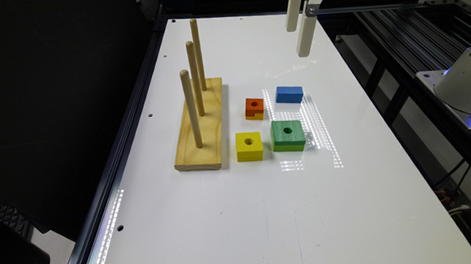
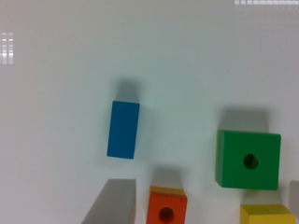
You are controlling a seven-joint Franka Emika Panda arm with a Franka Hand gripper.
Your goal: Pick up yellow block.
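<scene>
The yellow block [image 1: 249, 146] is an all-yellow square with a round hole in its top. It sits flat on the white table [image 1: 265, 212], just right of the peg board in the exterior view, and a corner of the yellow block [image 2: 267, 214] shows in the wrist view. My gripper [image 1: 297, 42] hangs high over the far part of the table, well above and beyond the blocks. In the wrist view the gripper [image 2: 205, 191] is open, its fingers [image 2: 112, 203] spread wide with nothing between them.
A green block with a hole [image 1: 287, 135] lies beside the yellow one. An orange-topped block [image 1: 254, 108] and a blue block [image 1: 289, 94] lie farther back. A wooden base with three upright pegs [image 1: 200, 126] stands at the exterior view's left. The robot base [image 1: 470, 85] is at the right.
</scene>
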